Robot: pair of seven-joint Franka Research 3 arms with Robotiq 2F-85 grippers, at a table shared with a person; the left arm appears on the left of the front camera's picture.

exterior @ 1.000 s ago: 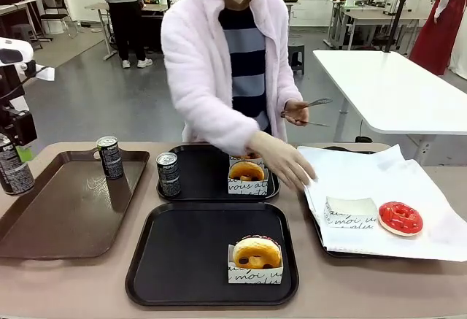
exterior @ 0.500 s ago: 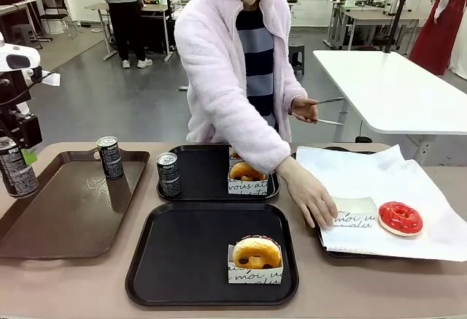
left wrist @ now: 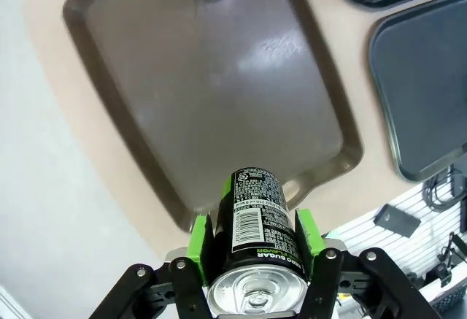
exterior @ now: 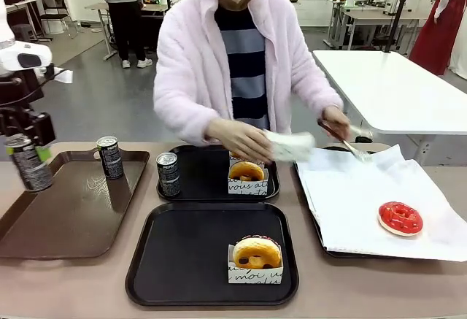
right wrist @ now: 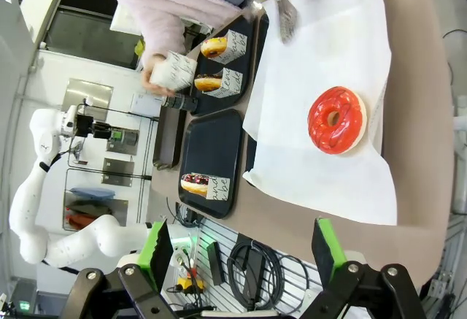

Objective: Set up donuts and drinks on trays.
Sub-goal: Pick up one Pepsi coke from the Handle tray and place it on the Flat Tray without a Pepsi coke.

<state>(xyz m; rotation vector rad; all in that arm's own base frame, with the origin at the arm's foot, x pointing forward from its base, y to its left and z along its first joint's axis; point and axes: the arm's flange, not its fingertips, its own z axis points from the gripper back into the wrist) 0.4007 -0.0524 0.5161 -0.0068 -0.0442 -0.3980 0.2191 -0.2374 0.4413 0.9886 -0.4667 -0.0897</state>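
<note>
My left gripper [exterior: 28, 151] is shut on a dark can [exterior: 30, 163], held upright in the air over the left rim of the brown tray [exterior: 66, 224]. The wrist view shows the can [left wrist: 255, 224] clamped between the green pads [left wrist: 198, 237]. A second can [exterior: 110, 157] stands on the brown tray, a third [exterior: 168, 174] on the far black tray [exterior: 201, 180] beside a sleeved donut [exterior: 247, 175]. The near black tray [exterior: 182, 260] holds one sleeved donut [exterior: 255, 258]. My right gripper [right wrist: 241, 260] hangs open above the table with nothing between its fingers.
A red iced donut [exterior: 400, 217] lies bare on white paper [exterior: 357, 195] at the right. The person across the table holds an empty paper sleeve [exterior: 290, 146] in one hand and tongs [exterior: 344, 141] in the other, above the far tray's right side.
My left gripper has carried the can a little to the right. The person lifted the empty sleeve off the white paper and brought the tongs down toward it.
</note>
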